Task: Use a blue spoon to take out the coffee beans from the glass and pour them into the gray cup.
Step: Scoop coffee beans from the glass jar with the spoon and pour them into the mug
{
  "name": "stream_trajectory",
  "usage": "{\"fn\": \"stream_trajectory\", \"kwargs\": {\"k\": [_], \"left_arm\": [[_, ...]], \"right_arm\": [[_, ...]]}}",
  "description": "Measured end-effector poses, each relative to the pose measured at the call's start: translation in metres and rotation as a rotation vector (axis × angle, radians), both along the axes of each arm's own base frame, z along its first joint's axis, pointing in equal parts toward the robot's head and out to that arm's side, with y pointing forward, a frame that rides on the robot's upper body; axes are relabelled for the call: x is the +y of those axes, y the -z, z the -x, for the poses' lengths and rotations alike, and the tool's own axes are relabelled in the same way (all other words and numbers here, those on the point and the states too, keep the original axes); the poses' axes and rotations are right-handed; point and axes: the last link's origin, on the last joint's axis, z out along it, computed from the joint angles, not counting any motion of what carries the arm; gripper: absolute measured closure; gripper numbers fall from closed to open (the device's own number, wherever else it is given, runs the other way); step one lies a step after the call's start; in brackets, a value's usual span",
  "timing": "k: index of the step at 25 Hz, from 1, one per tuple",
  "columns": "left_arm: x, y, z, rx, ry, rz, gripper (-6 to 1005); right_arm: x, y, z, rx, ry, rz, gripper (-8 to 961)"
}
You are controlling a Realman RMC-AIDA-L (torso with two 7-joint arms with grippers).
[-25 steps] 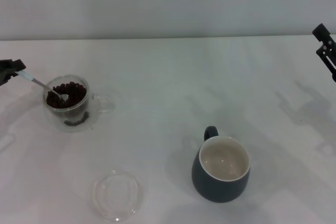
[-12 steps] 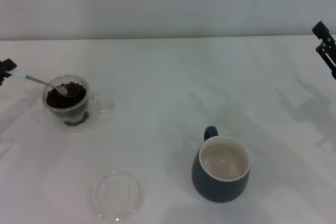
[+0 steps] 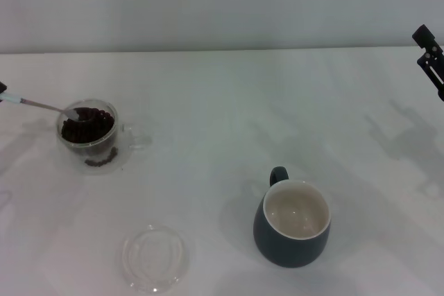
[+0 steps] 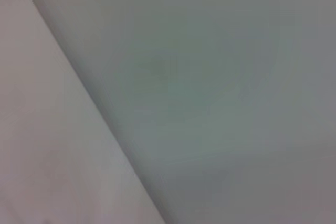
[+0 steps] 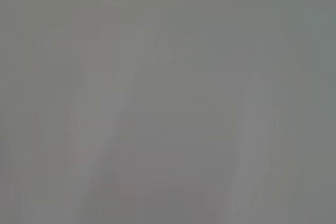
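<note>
The glass (image 3: pixel 87 136) stands at the left of the table, holding coffee beans (image 3: pixel 90 125). The blue spoon (image 3: pixel 41 106) slants from the picture's left edge down to the glass, with its metal bowl at the far-left rim, over the beans. I cannot tell whether beans lie in the bowl. My left gripper (image 3: pixel 1 89) shows only as a dark bit at the left edge, holding the spoon's pale handle. The gray cup (image 3: pixel 292 224) stands empty at the front right, far from the glass. My right gripper (image 3: pixel 430 57) is parked high at the right edge. Both wrist views show only blank surfaces.
A flat round clear glass dish (image 3: pixel 154 258) lies at the front, between the glass and the gray cup. A few beans show in the bottom of the glass's double wall (image 3: pixel 101 161). The white table (image 3: pixel 229 109) ends at a pale back wall.
My left gripper has drawn back to the left, almost out of the picture. The spoon went with it, and its bowl rose from among the beans to the glass's rim. The right arm has not moved.
</note>
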Motion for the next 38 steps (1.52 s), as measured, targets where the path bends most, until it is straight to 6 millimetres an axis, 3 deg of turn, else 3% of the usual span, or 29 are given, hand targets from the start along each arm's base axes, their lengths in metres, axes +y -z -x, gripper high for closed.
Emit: {"fn": "stream_trajectory", "kwargs": {"k": [17, 29, 38], "left_arm": [[0.008, 0.012, -0.039, 0.022, 0.226, 0.034, 864], [0.009, 0.041, -0.089, -0.029, 0.44, 0.166, 864], [0.006, 0.06, -0.115, -0.06, 0.543, 0.247, 863]], "right_arm": [[0.008, -0.002, 0.007, -0.01, -0.029, -0.01, 330], [0.009, -0.002, 0.009, -0.005, -0.036, -0.01, 330], [0.007, -0.002, 0.008, -0.003, -0.033, -0.011, 330]]}}
